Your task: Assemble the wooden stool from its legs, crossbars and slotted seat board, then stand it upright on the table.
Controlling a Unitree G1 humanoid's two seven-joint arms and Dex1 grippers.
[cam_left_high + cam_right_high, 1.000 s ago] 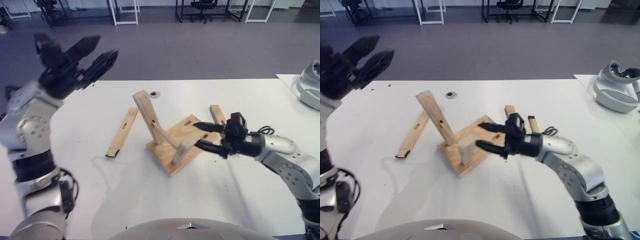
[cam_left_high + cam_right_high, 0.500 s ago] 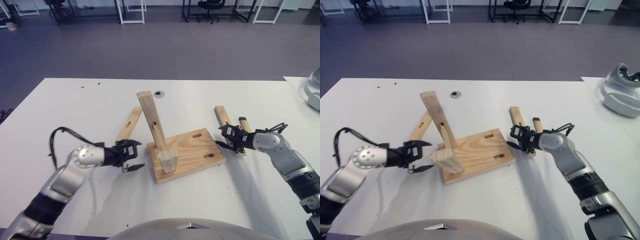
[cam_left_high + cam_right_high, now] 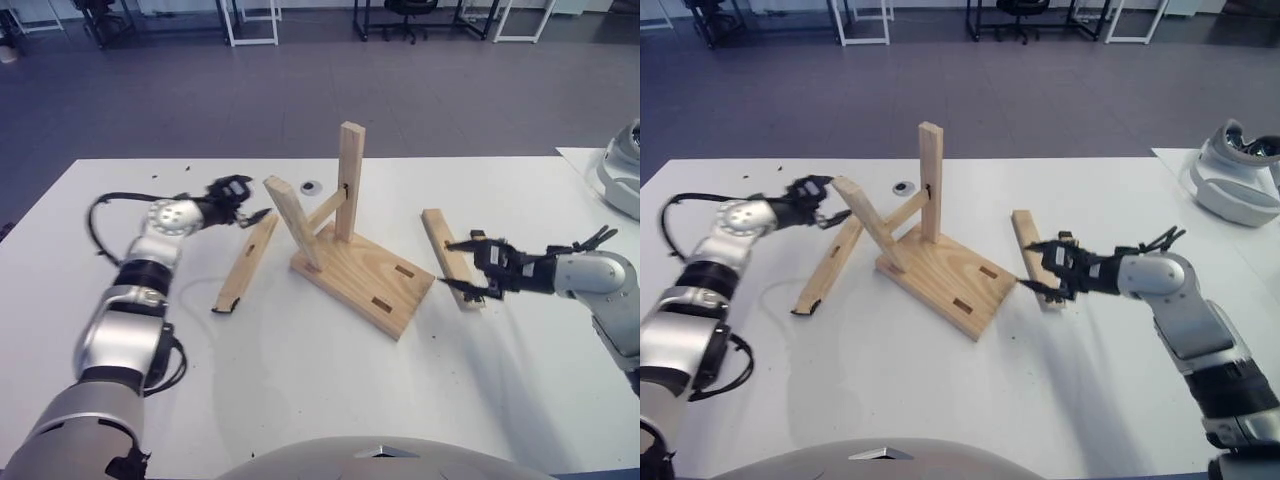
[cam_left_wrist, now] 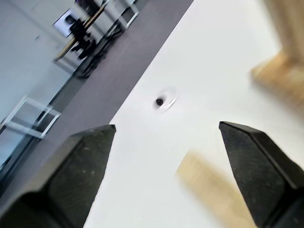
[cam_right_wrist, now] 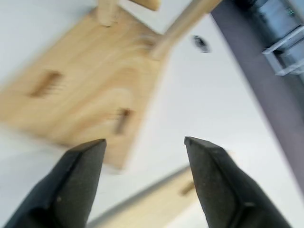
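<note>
Left gripper (image 3: 255, 216) splayed, empty, near the tilted leg (image 3: 295, 235); right gripper (image 3: 446, 264) splayed, empty, over a loose leg (image 3: 436, 232)

Grey-purple floor (image 3: 300, 100) stretched away behind, bare and matte. Up at the far edge, white metal desk frames (image 3: 230, 28) stood in a row, and a black office chair (image 3: 385, 14) sat among them. In front, the white table (image 3: 300, 400) ran nearly side to side, evenly lit, soft shadows only, with a small round metal grommet (image 3: 311, 187) near its far edge. Off to the right, a second white surface (image 3: 585, 165) carried a grey-and-white headset (image 3: 1232, 185).
</note>
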